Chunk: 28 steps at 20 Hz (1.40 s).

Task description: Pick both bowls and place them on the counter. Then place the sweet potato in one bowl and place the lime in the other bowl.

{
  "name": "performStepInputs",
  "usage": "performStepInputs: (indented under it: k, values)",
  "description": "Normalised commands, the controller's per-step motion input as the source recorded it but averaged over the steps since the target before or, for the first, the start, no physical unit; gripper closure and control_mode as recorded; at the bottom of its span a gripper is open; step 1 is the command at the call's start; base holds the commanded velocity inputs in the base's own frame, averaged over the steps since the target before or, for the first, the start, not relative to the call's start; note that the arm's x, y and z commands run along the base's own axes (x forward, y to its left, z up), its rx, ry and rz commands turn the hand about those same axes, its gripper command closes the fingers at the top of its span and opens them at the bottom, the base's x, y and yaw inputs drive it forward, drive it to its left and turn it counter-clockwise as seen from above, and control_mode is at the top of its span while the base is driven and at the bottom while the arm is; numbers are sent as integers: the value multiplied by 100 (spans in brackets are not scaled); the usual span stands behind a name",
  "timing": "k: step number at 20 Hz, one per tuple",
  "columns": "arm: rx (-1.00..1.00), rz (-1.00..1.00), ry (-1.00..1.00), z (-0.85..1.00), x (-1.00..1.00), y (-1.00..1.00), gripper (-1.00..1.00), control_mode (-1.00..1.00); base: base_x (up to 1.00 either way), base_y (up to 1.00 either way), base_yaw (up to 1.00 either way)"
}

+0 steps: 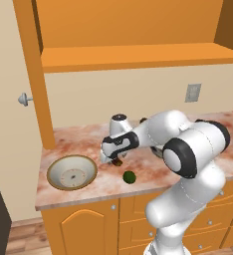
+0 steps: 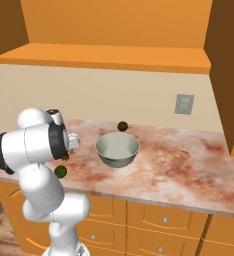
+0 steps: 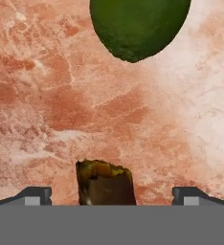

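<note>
While both bowls already sit on the surface, neither has anything in it, so the two fruit placements are, by my reading, what remains. Going left to right in the left base view: the cream bowl lies near the left end of the marble, upright and bare inside. Next comes the gripper, low over the marble; in the hand view the jaws stand wide apart, with the sweet potato between them but clear of both tips, so they have hold of nothing. Whether its far end rests on the marble I cannot tell. Just beyond it, toward the front edge, sits the lime, near the potato but apart from it. Further right, in the right base view, the grey-green bowl stands upright mid-surface, with a duller olive-brown ball behind it by the wall and an outlet plate above. Open marble lies between the gripper and the grey-green bowl; the lime lies close enough to be nudged.
</note>
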Motion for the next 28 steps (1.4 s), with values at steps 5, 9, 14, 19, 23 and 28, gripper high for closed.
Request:
performStepInputs:
  k: [5,9,14,19,23,28]
  values:
    - [-1,1,0,-16,33,11,-100,-100,0,0,0]
    - [0,0,0,-20,9,1,-100,-100,0,0,0]
    - [0,0,0,-31,0,0,100,-100,0,0,0]
    - [0,0,0,-12,-4,0,100,-100,0,0,0]
    - [0,-3,-1,21,-34,0,100,-100,0,0,0]
    - [-1,-2,-1,59,-41,11,100,-100,0,0,0]
